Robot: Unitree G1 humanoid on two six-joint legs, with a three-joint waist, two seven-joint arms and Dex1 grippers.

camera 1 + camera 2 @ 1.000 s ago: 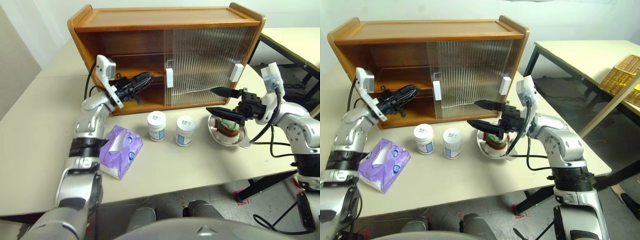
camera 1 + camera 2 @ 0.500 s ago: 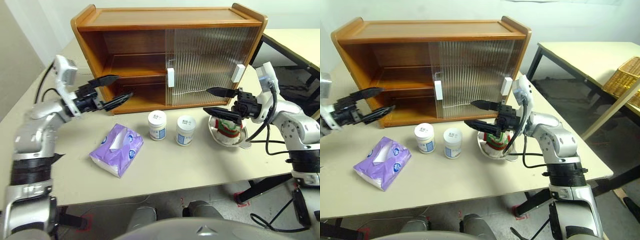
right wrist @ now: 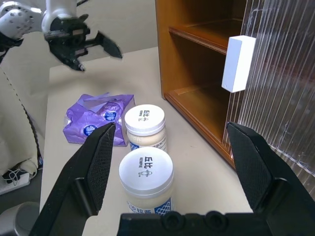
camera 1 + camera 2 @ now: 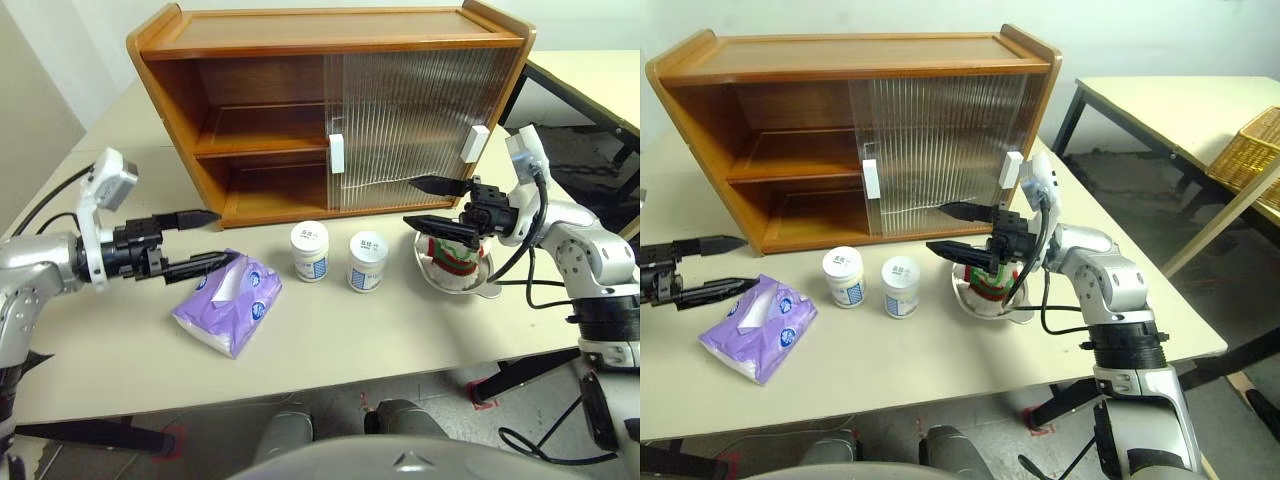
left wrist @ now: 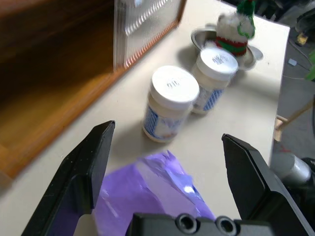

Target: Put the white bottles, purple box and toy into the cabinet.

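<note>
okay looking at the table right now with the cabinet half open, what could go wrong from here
The left end effector is open just beside the purple box; the soft pack may crumple or slide when gripped. The two white bottles stand close together, so grasping one could topple the other. The right end effector hangs above the toy in a steel bowl, which might shift.

Beige surface (image 4: pixel 330 345), carrying: wooden cabinet (image 4: pixel 330 45) at 12 o'clock; purple box (image 4: pixel 228 312) at 9; two white bottles (image 4: pixel 309 250) (image 4: pixel 367 261) centre; steel bowl (image 4: pixel 487 286) with toy (image 4: pixel 452 256) at 3.
</note>
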